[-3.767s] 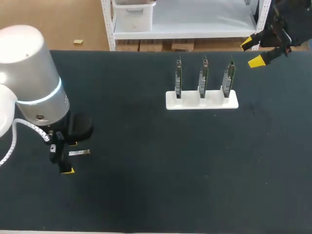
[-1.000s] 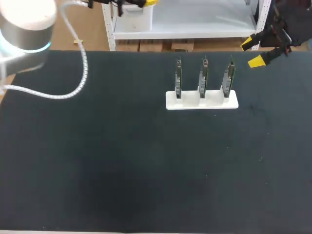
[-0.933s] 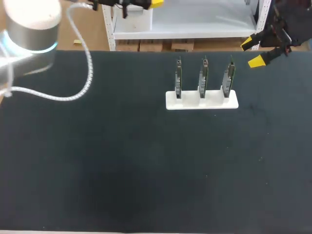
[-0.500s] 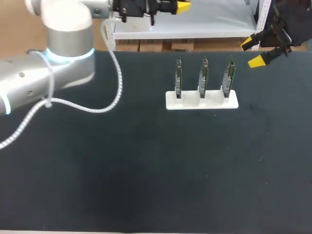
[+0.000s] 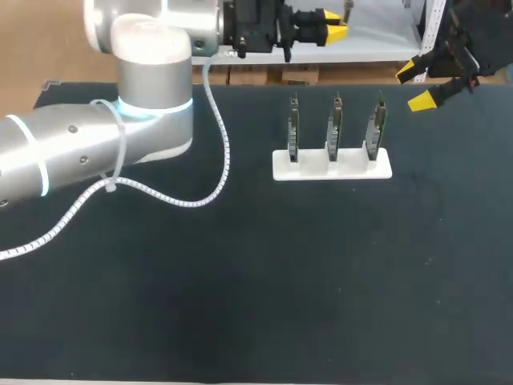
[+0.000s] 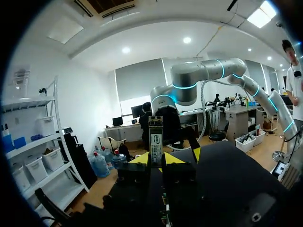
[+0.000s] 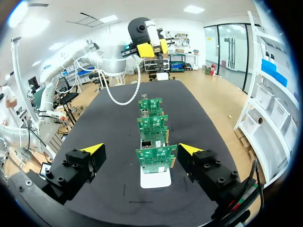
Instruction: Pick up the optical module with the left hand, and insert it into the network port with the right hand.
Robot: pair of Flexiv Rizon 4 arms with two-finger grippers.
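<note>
Swung from the table's [image 5: 240, 305] near left to its far edge, the left gripper [image 5: 329, 24] is being held clenched on the optical module [image 6: 155, 137] (upright between the yellow tips). At the far right corner the right gripper [image 5: 415, 86] is being kept released, near the white rack [image 5: 332, 167], well apart from the left.

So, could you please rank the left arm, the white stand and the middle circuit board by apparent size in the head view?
1. left arm, though it is nearest the camera
2. white stand
3. middle circuit board
</note>
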